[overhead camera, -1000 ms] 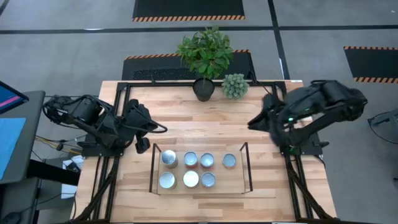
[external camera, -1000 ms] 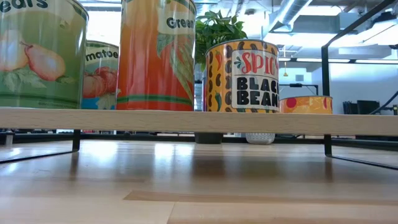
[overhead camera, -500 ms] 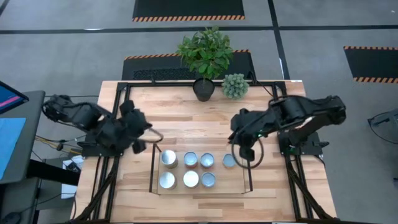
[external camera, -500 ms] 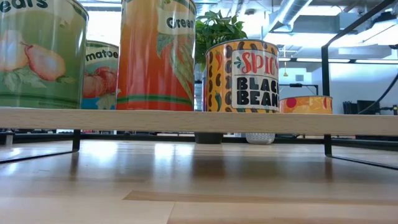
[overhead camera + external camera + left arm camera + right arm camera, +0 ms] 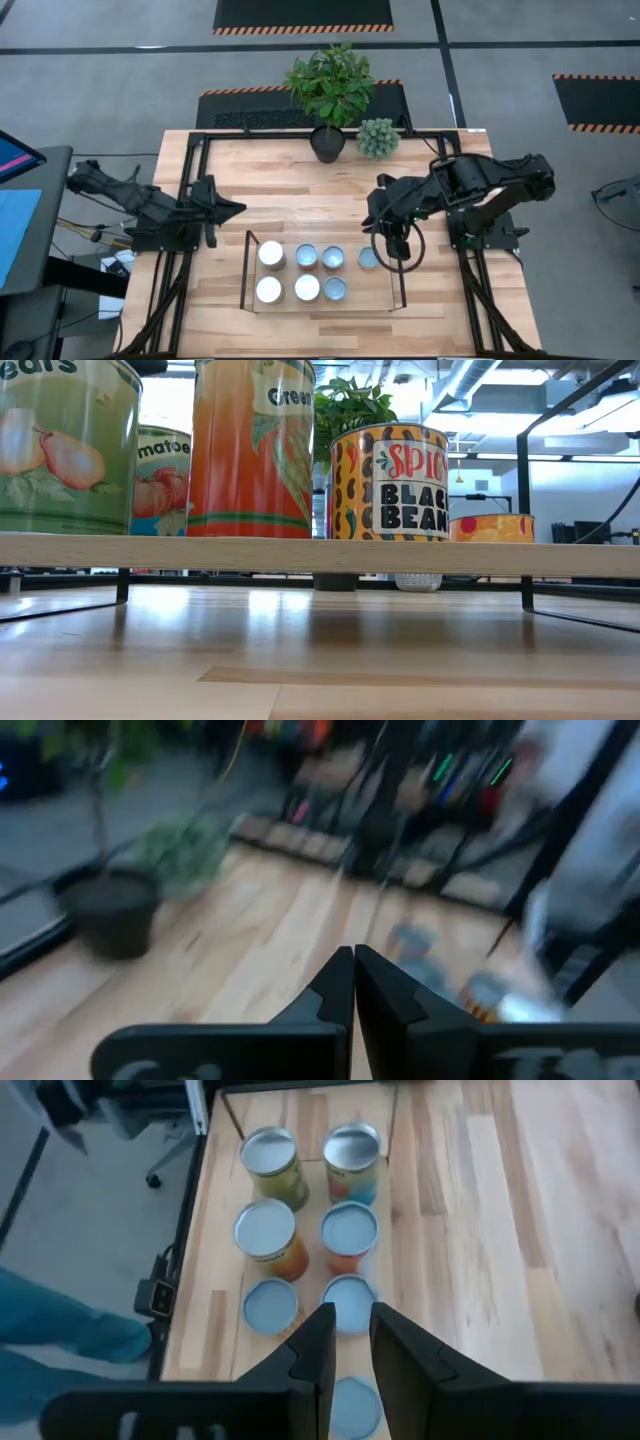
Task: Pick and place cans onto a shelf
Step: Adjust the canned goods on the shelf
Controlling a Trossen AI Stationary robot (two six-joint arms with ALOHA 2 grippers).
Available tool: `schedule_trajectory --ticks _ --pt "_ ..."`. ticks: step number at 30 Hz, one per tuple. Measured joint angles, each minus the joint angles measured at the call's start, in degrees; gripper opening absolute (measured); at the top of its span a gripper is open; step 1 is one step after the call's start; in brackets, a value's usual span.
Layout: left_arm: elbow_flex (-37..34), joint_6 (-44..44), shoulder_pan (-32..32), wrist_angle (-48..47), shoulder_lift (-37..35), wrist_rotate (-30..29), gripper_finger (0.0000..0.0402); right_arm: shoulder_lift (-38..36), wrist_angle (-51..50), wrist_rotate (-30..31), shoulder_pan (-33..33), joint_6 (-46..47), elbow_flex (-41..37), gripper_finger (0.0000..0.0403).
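Note:
Seven cans stand upright on the light-wood shelf point(image 5: 320, 300): a far row of three point(image 5: 306, 256), a near row of three point(image 5: 306, 288), and one lone can point(image 5: 369, 258) at the shelf's right end. The low view shows their labelled sides point(image 5: 390, 482) on the shelf board point(image 5: 320, 555). My right gripper point(image 5: 393, 243) hovers above the shelf's right end, narrowly open and empty point(image 5: 348, 1320), with the lone can point(image 5: 355, 1405) below its fingers. My left gripper point(image 5: 238, 208) is shut and empty point(image 5: 353, 960), left of the shelf.
A potted plant point(image 5: 330, 90) and a small pale-green plant point(image 5: 378, 138) stand at the table's far edge. Thin dark wire frames point(image 5: 247, 270) rise at the shelf's short ends. Bare wood lies between the shelf and the plants.
My right gripper has swung from the table's right side toward the shelf and now hangs over its right end, near the lone can. My left gripper has turned and lowered, staying left of the shelf. The cans have stayed in place.

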Motion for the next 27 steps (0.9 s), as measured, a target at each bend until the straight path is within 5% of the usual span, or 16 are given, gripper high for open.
schedule_trajectory --ticks 3,8,12,21,27 --pt "-10.04 5.24 1.07 14.20 -5.17 2.93 0.0000 0.00 -0.01 -0.08 -0.71 3.67 0.00 0.0091" --pt "-18.78 5.59 3.48 22.12 -9.38 4.22 0.0000 0.18 -0.47 -4.15 -1.66 3.20 0.00 0.0091" --pt "-20.83 6.37 7.07 22.17 -9.61 7.52 0.0000 3.11 -0.54 -10.47 -2.76 -0.21 -0.02 0.0093" --pt "-25.43 6.55 17.71 25.93 -10.11 21.15 0.0000 9.55 -2.93 -10.57 -5.14 -0.93 -0.07 0.0093" --pt "-27.05 6.53 21.73 25.78 -10.11 22.37 0.0000 11.62 -7.45 -10.41 -5.04 -2.96 0.10 0.0093"
